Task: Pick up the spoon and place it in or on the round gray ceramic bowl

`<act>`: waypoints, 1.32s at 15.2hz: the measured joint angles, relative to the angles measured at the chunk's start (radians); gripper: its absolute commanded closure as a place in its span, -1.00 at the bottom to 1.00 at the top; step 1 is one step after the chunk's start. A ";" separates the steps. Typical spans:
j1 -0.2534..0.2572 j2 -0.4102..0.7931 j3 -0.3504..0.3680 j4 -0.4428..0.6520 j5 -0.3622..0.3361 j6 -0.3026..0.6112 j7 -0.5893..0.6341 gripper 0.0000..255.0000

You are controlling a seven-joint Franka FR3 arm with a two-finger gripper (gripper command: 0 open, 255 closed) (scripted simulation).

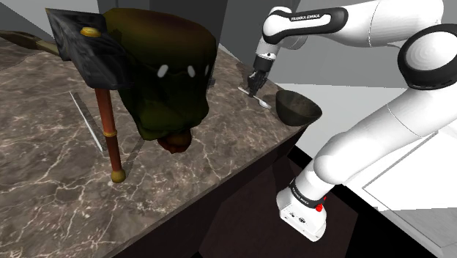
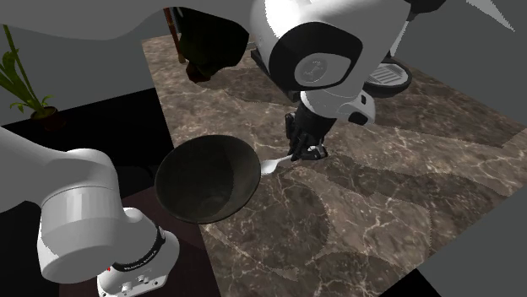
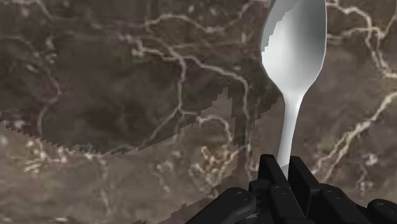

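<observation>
Shoulder view, right of centre | gripper (image 3: 284, 167) pinching the spoon (image 3: 296, 44) by its handle, low over the counter (image 1: 44, 183) | long axis runs straight out from the jaws - scoop end leading toward the bowl (image 1: 298, 110), just beside it at lower right | next, likely: a short carry across.

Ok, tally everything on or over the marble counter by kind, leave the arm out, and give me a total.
spoon: 1
dark bowl: 1
hammer: 1
thin pale rod: 1
large dark olive object: 1
dark-tipped stick behind the hammer: 1
round dark-and-white object: 1
Total: 7
</observation>
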 measured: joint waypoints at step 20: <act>0.001 -0.024 0.004 0.237 -0.005 -0.260 0.026 1.00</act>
